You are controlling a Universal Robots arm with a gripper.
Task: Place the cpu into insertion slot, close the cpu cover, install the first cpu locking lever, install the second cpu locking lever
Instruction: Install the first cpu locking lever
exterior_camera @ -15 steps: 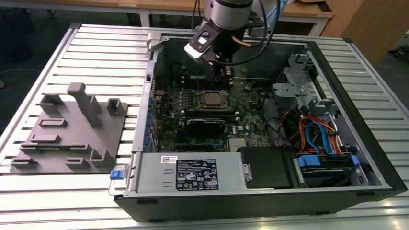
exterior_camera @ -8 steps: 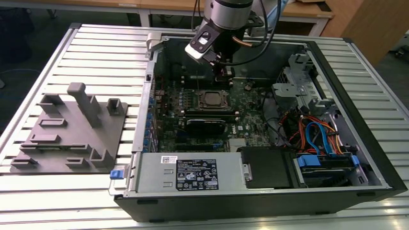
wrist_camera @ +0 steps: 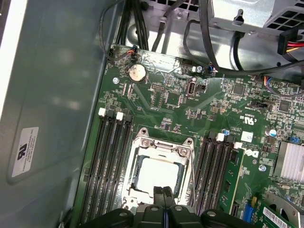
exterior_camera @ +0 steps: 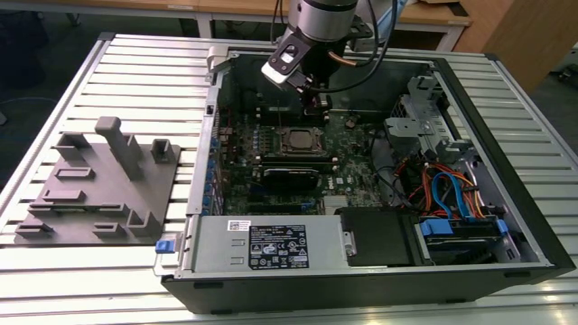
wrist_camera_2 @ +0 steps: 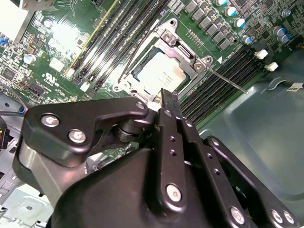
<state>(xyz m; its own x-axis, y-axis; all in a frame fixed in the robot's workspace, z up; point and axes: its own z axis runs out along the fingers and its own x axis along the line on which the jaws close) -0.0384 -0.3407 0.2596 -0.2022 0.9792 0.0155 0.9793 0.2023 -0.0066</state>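
The cpu (wrist_camera: 159, 173), with its pale metal top, lies flat in the insertion slot (exterior_camera: 298, 140) on the green board. The cpu cover (wrist_camera: 164, 144) is down over it as a metal frame, and the chip (wrist_camera_2: 159, 76) shows through its window. One thin locking lever (wrist_camera_2: 228, 81) sticks out slantwise over the memory slots. A second wire lever (wrist_camera_2: 130, 57) runs along the opposite side of the socket. My gripper (wrist_camera: 165, 191) is shut with nothing in it, its tips hovering at the socket's edge. The gripper (wrist_camera_2: 168, 94) tips show just beside the cover, and in the exterior view the gripper (exterior_camera: 313, 101) hangs behind the socket.
Long black memory slots (wrist_camera: 109, 161) flank the socket on both sides. Inside the open case are a black-labelled power supply (exterior_camera: 271, 247) at the front and bundled cables (exterior_camera: 442, 189) at the exterior view's right. A grey fixture plate (exterior_camera: 99, 183) lies on the slatted table beside the case.
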